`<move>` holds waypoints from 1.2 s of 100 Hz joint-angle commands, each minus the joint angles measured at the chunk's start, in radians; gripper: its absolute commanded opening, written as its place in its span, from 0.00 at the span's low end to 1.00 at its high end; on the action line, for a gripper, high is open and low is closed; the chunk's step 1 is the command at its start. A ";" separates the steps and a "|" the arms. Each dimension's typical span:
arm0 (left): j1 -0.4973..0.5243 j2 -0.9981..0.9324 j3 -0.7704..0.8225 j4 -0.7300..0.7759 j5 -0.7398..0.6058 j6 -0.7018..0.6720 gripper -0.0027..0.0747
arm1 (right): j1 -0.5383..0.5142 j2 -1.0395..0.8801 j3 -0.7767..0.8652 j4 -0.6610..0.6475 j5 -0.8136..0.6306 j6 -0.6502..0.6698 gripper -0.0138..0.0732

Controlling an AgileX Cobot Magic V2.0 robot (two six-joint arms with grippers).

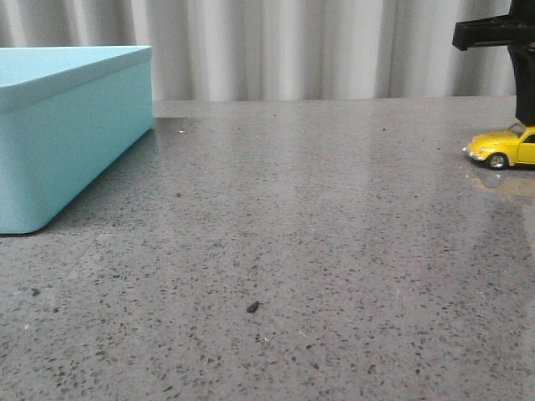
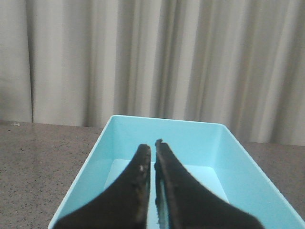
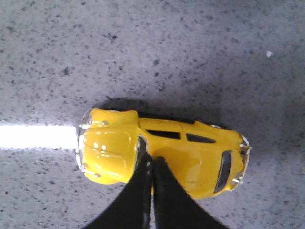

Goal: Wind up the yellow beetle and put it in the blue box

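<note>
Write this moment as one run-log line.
left claw: shut over box | right claw: shut above beetle | beetle: on table

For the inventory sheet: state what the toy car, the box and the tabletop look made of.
Toy car: glossy yellow paint with sharp highlights, perhaps metal or plastic. Box: smooth matte turquoise, likely plastic. Tabletop: grey speckled, faintly reflective, stone-like.

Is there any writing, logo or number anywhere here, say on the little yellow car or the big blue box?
None can be read in any view.
Yellow beetle: no lettering, badge or plate text shows on its roof, hood or sides.
Blue box: plain walls outside and inside, no label.
Left tool and right tool: plain black fingers, no markings.
Speckled grey table and the curtain behind it: no signs.
</note>
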 commanded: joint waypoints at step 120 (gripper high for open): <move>-0.003 0.018 -0.036 -0.008 -0.082 -0.003 0.01 | -0.160 -0.216 -0.231 0.035 0.069 -0.016 0.09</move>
